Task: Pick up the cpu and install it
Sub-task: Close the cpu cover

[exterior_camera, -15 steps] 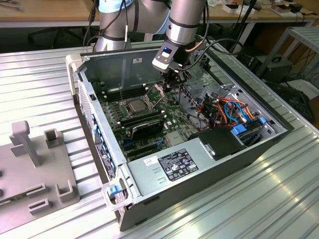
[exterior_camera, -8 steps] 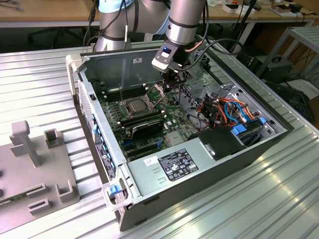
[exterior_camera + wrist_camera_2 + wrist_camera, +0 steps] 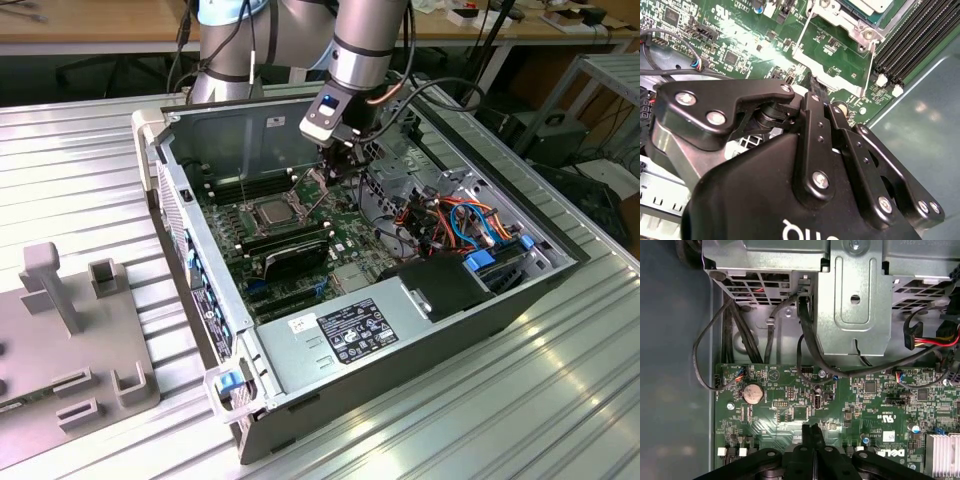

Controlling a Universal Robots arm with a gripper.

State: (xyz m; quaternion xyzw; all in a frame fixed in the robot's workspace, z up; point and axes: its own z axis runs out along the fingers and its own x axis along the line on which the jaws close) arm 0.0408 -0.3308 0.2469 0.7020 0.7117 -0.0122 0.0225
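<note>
The cpu (image 3: 272, 212), a small silver-grey square, lies flat in its socket on the green motherboard (image 3: 340, 235) inside the open computer case (image 3: 200, 260). Thin metal levers and a metal frame (image 3: 316, 184) stand raised beside the socket. My gripper (image 3: 335, 170) hangs over the board just past that frame, toward the exterior view's right of the cpu and apart from it. In the first wrist view my gripper (image 3: 812, 432) is shut, its two fingers pressed together with nothing between them. The second wrist view shows a corner of the cpu (image 3: 871, 4) and the socket frame (image 3: 832, 67).
Black RAM sticks (image 3: 285, 245) lie in front of the socket. A power supply (image 3: 350, 330) fills the case's near corner, with coloured cables (image 3: 450, 215) and a metal drive cage (image 3: 855, 300) nearby. A grey fixture (image 3: 60, 330) stands on the ribbed table at the exterior view's left.
</note>
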